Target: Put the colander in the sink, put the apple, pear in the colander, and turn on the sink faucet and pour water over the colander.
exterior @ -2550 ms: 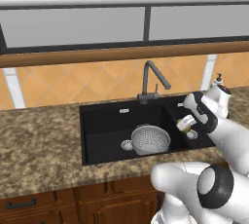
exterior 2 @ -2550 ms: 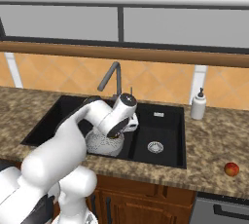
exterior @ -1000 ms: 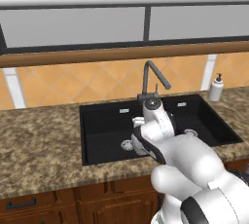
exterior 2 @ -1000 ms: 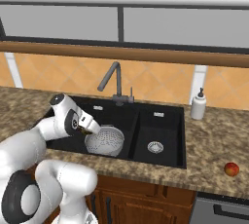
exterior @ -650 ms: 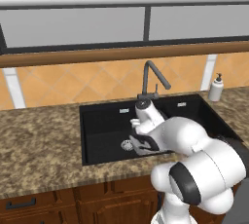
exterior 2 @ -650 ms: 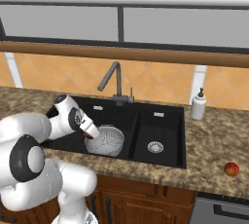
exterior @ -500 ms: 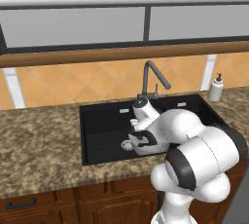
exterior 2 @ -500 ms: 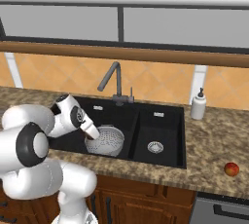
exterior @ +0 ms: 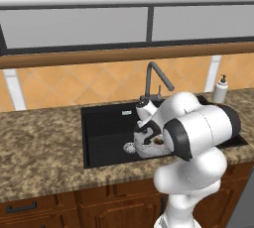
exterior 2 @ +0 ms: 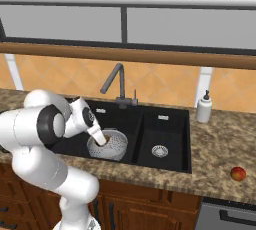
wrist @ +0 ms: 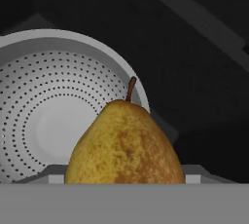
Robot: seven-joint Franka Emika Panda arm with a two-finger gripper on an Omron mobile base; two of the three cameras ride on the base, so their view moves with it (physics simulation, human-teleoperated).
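Note:
The yellowish-brown pear (wrist: 125, 145) fills the lower middle of the hand view, stem up, hanging over the near rim of the grey perforated colander (wrist: 53, 111). The colander (exterior 2: 114, 145) sits in the larger basin of the black sink (exterior 2: 167, 130). My gripper (exterior 2: 99, 137) is shut on the pear (exterior 2: 103, 140), just above the colander's left side. In the left base view my arm covers most of the colander (exterior: 130, 147), and the gripper (exterior: 148, 138) points down into the basin. The red-orange apple (exterior 2: 238, 173) lies on the counter far right. The faucet (exterior 2: 117, 81) runs no water.
A white soap dispenser (exterior 2: 203, 108) stands on the granite counter behind the sink's right end. The smaller basin holds just its silver drain (exterior 2: 159, 150). The faucet's spout (exterior: 155, 76) reaches over the larger basin, close above my wrist.
My arm has swung from the right side of the sink to the larger basin with the pear, then lowered it toward the colander.

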